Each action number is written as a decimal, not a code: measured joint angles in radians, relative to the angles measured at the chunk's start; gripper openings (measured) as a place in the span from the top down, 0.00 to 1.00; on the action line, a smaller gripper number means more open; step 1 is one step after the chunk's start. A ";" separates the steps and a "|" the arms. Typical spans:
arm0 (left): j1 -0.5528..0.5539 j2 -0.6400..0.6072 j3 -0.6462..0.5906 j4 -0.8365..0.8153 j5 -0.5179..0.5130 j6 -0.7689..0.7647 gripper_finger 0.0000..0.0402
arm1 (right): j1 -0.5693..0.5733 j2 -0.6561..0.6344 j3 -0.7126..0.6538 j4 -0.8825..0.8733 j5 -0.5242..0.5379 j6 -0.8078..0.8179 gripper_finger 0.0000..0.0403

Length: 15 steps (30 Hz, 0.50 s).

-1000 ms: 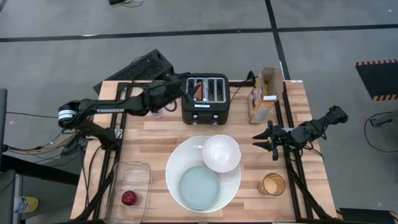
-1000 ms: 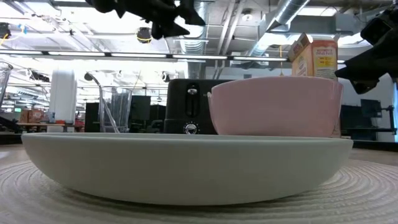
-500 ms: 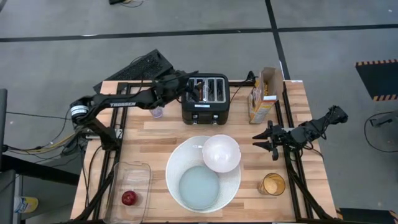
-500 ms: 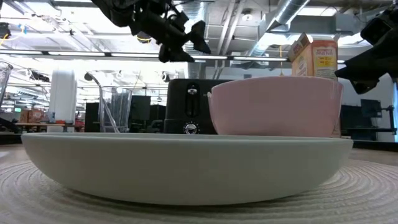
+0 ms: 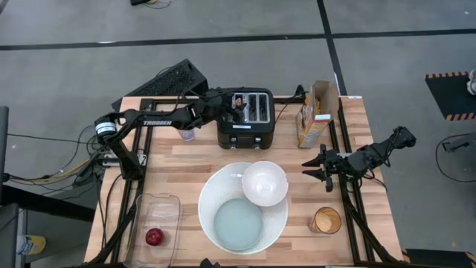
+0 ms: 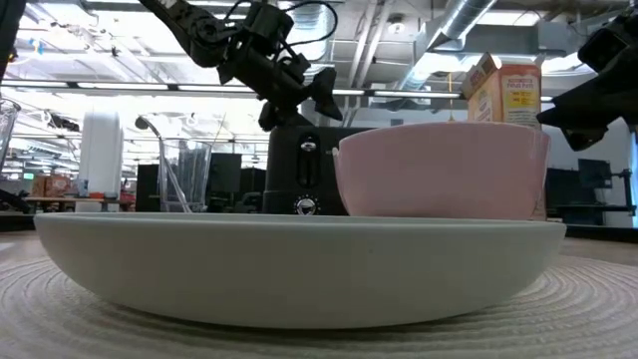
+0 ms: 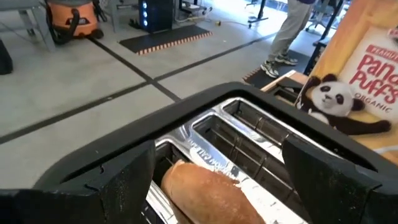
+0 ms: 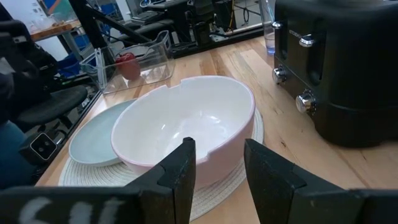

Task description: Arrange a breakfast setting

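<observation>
Jaws wide on your left gripper (image 7: 214, 163) straddle the bagel half (image 7: 211, 194) poking from the toaster (image 5: 245, 117) slot, ready to lift it toward the plate (image 5: 216, 192), while your right gripper (image 5: 315, 165), part open and empty, waits beside the bowl (image 5: 265, 183).

You see the small white bowl (image 8: 186, 127) resting on the round placemat (image 8: 93, 140), beside the black toaster (image 8: 339, 68).
</observation>
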 joint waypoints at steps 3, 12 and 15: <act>0.001 0.000 0.000 -0.008 -0.016 -0.010 0.16 | 0.000 0.000 0.000 0.000 0.000 0.000 0.60; 0.001 0.000 0.000 -0.082 -0.033 -0.072 0.16 | 0.000 0.000 0.000 0.000 0.000 0.000 0.60; 0.001 0.000 0.000 -0.105 -0.033 -0.117 0.16 | 0.000 0.000 0.000 0.000 0.000 0.000 0.60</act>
